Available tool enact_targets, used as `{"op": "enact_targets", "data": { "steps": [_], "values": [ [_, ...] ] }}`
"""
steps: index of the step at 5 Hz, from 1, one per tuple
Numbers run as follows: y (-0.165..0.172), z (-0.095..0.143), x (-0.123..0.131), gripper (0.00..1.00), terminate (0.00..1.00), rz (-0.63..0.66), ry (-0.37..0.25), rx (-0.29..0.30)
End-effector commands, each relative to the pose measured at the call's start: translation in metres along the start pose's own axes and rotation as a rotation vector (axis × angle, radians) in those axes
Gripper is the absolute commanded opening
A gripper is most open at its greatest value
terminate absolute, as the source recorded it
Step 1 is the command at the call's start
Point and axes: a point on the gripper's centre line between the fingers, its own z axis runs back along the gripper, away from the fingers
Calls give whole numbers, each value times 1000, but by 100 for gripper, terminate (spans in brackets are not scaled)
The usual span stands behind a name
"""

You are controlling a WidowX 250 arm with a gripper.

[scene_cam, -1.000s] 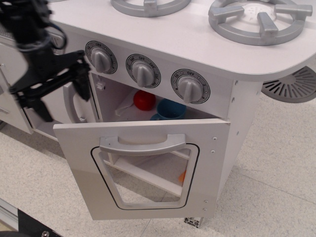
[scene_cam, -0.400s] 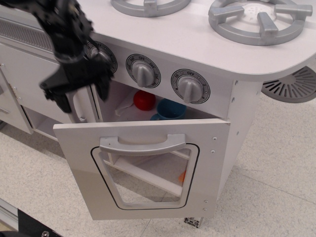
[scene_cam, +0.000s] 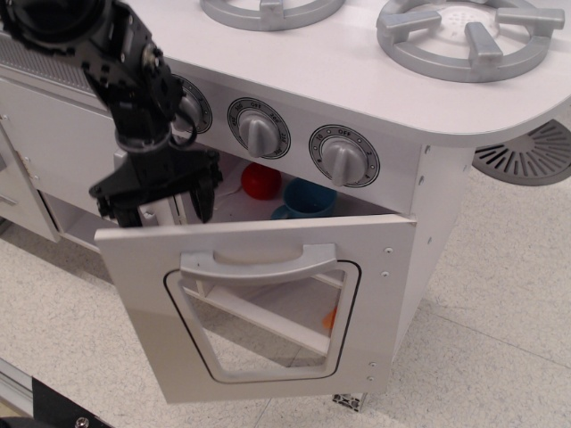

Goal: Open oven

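Observation.image: gripper hiding leftmost knob

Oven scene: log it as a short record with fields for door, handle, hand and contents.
door: oven door partly open, tilted outward
handle: grey bar, untouched
hand: above the door's top left corner, fingers apart, holding nothing
contents: red ball and blue bowl inside
knobs: three, the left one partly hidden by the arm

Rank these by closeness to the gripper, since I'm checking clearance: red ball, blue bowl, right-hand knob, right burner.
From the gripper:
1. Red ball, inside the oven, just right.
2. Blue bowl, beside the ball, further right.
3. Right-hand knob, above the bowl.
4. Right burner, far top right.
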Motion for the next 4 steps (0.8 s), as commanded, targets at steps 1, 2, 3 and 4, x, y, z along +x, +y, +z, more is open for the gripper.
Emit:
{"op": "enact_targets", "data": {
  "steps": [1, 2, 3, 4],
  "values": [
    [-12, 26, -40, 100, 0, 46, 126, 36],
    [-25, 35, -65, 100, 0, 171, 191, -14],
    [-32, 44, -79, 100, 0, 275, 262, -72],
    [-33, 49, -98, 100, 0, 398, 294, -85]
  ]
}}
